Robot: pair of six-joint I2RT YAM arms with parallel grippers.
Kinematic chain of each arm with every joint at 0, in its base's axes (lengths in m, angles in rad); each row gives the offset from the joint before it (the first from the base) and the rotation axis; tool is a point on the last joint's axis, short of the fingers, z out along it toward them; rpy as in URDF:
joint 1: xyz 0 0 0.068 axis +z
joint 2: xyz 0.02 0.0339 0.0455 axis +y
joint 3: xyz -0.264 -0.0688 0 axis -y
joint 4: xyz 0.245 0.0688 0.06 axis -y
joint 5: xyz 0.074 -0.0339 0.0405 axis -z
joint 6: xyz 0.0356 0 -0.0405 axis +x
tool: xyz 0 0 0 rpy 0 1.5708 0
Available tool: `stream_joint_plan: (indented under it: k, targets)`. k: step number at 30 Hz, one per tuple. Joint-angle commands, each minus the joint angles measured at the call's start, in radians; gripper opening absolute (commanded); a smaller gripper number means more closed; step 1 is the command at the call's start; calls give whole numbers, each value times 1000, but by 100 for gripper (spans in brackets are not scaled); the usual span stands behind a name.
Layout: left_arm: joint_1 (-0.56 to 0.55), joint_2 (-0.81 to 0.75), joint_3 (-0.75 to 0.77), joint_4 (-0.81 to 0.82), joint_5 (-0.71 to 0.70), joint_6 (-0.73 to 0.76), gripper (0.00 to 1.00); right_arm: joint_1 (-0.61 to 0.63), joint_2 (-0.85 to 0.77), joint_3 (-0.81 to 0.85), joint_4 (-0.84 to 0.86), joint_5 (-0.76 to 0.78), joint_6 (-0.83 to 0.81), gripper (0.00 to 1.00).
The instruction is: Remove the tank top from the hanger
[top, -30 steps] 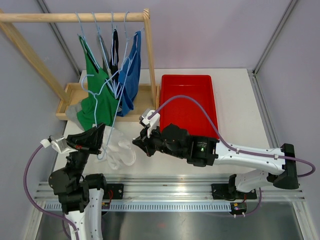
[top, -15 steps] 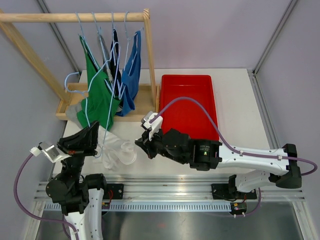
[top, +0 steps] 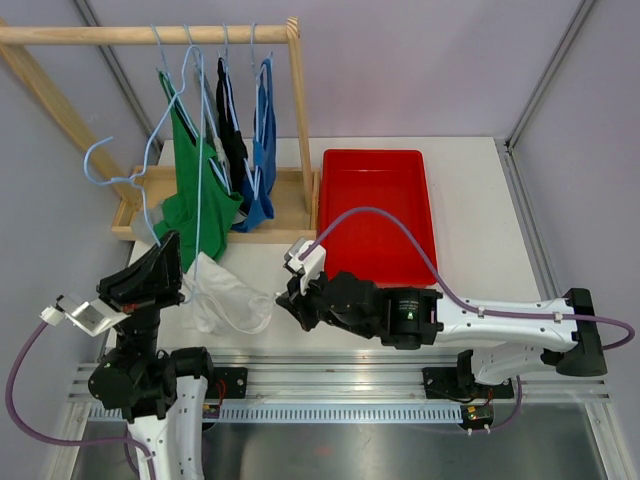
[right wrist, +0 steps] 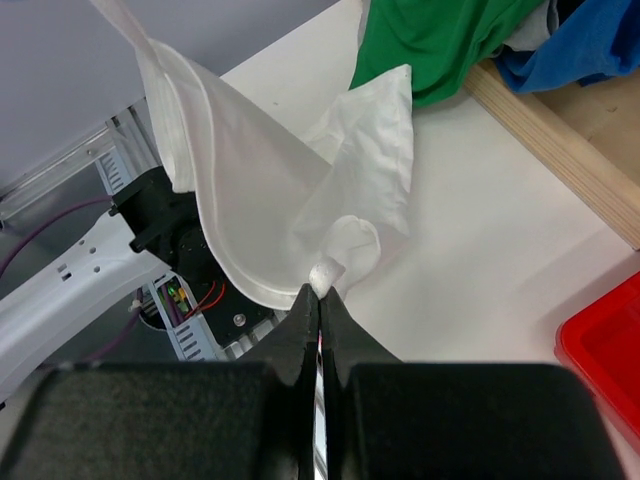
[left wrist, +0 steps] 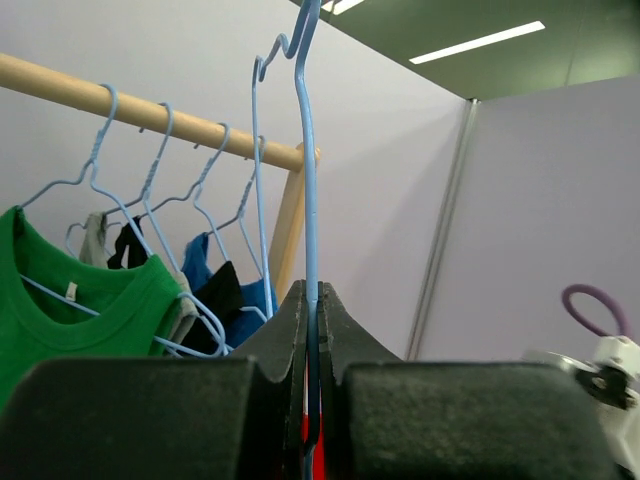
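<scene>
My left gripper (top: 170,262) is shut on the wire of a light blue hanger (top: 97,152), held up and tilted left; in the left wrist view the wire (left wrist: 305,180) runs straight up from between the jaws of my left gripper (left wrist: 312,300). A white tank top (top: 228,302) hangs from the hanger's lower part and drapes onto the table. My right gripper (top: 288,298) is shut on an edge of the tank top (right wrist: 260,210); the cloth bunches at the tips of my right gripper (right wrist: 320,292) and stretches away to the upper left.
A wooden clothes rack (top: 296,110) at the back left carries a green top (top: 195,195), a black one and a blue one (top: 262,150) on blue hangers. A red tray (top: 375,200) lies right of it. The rack's base (top: 135,205) lies behind my left arm.
My left gripper has drawn back to the left and nearer with the hanger, whose hook has swung out left. My right gripper moved slightly nearer, and the tank top is stretched between them.
</scene>
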Motion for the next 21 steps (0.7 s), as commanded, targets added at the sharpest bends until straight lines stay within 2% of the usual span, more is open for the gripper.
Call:
stream_joint_plan:
  k: [1, 12, 21]
  targets:
    - [-1, 60, 35, 100, -63, 59, 0, 11, -70, -13, -6, 59, 30, 0]
    - [-11, 164, 27, 177, -129, 145, 0, 9, -194, -87, -105, 176, 82, 0]
    - [-11, 166, 6, 188, -215, 178, 0, 11, -306, -133, -253, 246, 177, 0]
